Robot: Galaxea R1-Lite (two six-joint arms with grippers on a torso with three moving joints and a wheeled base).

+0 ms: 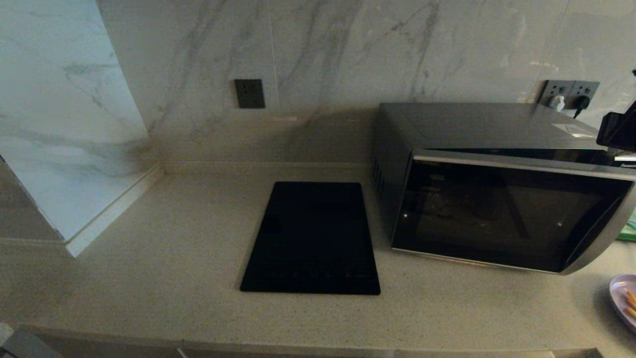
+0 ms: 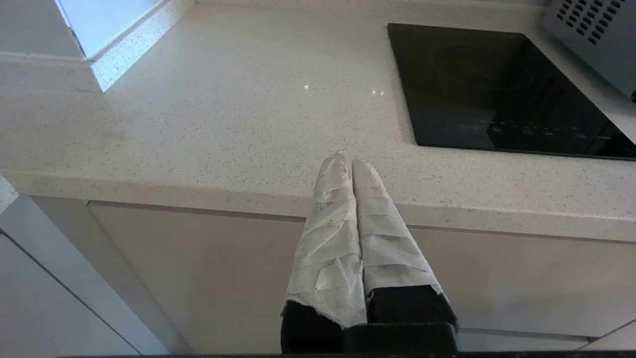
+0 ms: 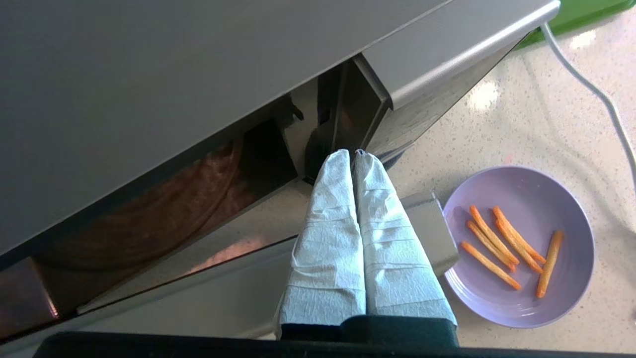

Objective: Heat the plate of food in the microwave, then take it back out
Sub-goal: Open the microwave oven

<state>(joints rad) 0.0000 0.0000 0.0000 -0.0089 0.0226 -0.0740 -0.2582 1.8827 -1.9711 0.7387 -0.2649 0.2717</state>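
The microwave [image 1: 477, 124] stands at the right of the counter. Its black glass door [image 1: 502, 214] is ajar, swung a little out at its right end. In the right wrist view my right gripper [image 3: 352, 153] is shut and holds nothing. Its tips sit in the gap between the microwave body [image 3: 149, 74] and the door's free end [image 3: 430, 233]. The plate of food [image 3: 526, 189] is lilac and carries several orange sticks [image 3: 492, 248]. It rests on the counter just right of the door [image 1: 622, 293]. My left gripper [image 2: 348, 160] is shut and empty, parked at the counter's front edge.
A flat black cooktop [image 1: 313, 238] is set into the counter left of the microwave. Wall sockets with plugs [image 1: 569, 94] sit behind the microwave, and a white cable [image 3: 591, 84] runs past the plate. A green item [image 3: 591, 10] lies behind it.
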